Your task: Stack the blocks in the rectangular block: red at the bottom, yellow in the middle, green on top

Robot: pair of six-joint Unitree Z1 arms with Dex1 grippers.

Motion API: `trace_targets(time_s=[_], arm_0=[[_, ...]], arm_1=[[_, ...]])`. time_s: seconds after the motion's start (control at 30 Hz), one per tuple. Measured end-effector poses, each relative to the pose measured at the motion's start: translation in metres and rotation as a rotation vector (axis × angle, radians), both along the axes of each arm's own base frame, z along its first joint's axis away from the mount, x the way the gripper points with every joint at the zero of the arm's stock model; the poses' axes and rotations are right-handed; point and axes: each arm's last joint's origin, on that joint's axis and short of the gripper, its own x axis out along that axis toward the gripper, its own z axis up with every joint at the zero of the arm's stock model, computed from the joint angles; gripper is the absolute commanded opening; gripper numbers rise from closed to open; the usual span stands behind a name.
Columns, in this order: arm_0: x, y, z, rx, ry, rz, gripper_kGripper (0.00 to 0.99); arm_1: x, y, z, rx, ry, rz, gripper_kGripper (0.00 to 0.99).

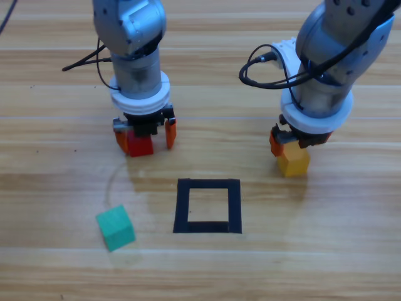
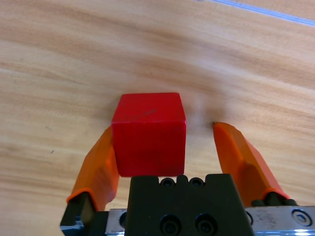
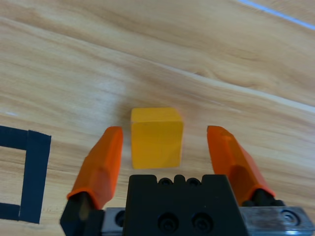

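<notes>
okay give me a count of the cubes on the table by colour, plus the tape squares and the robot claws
Red cube: 1
Yellow cube: 1
Green cube: 1
Black tape frame: 1
Claws: 2, the left claw around the red cube, the right claw around the yellow cube, both open
Total: 6

Your left gripper (image 1: 145,134) sits left of and behind the tape frame (image 1: 208,205), straddling the red cube (image 1: 140,145), which touches one jaw and stands apart from the other. Your right gripper (image 1: 289,142) sits right of and behind the frame, straddling the yellow cube (image 1: 293,161) with gaps on both sides. The green cube (image 1: 115,227) lies left of the frame, nearer you, on the table (image 1: 351,251).
</notes>
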Motion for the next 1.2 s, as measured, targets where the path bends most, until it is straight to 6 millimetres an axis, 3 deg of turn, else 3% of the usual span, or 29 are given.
trace_targets(time_s=[0.07, 0.13, 0.23, 0.33, 0.37, 0.43, 0.47, 0.63, 0.8, 0.93, 1.03, 1.2], arm_0=[[-0.002, 0.005, -0.001, -0.025, -0.018, 0.005, 0.626], [-0.005, 0.012, -0.001, -0.037, -0.027, 0.008, 0.522], [-0.006, 0.019, -0.001, -0.036, -0.025, 0.008, 0.367], [-0.006, 0.020, -0.001, -0.031, -0.028, -0.009, 0.052], [-0.007, 0.020, 0.000, -0.025, -0.031, -0.014, 0.003], [-0.010, 0.023, 0.001, 0.001, -0.034, -0.032, 0.000], [-0.014, 0.025, 0.002, 0.014, -0.032, -0.057, 0.000], [-0.033, 0.016, 0.024, 0.011, -0.062, -0.183, 0.000], [-0.083, -0.033, 0.053, -0.027, -0.110, -0.396, 0.000], [-0.116, -0.067, 0.051, -0.049, -0.098, -0.517, 0.000], [-0.131, -0.078, 0.046, -0.053, -0.081, -0.482, 0.017], [-0.132, -0.090, 0.029, -0.046, -0.044, -0.341, 0.029]], arm_1=[[0.002, 0.001, -0.009, -0.002, 0.022, 0.001, 0.430], [0.003, 0.002, -0.017, -0.001, 0.045, 0.002, 0.353], [0.004, 0.002, -0.019, 0.010, 0.054, 0.006, 0.337], [0.005, 0.003, -0.019, 0.018, 0.046, 0.006, 0.337], [0.004, 0.002, -0.020, 0.020, 0.044, 0.006, 0.304], [0.002, 0.000, -0.019, 0.022, 0.042, 0.006, 0.031], [-0.002, -0.004, -0.019, 0.017, 0.047, 0.006, 0.000], [-0.022, -0.025, -0.003, 0.026, 0.039, 0.004, 0.000], [-0.037, -0.040, 0.035, 0.090, -0.022, -0.006, 0.000], [-0.045, -0.047, 0.044, 0.102, -0.029, -0.016, 0.000], [-0.051, -0.053, 0.046, 0.107, -0.025, -0.025, 0.000], [-0.051, -0.053, 0.046, 0.119, -0.012, -0.026, 0.000]])
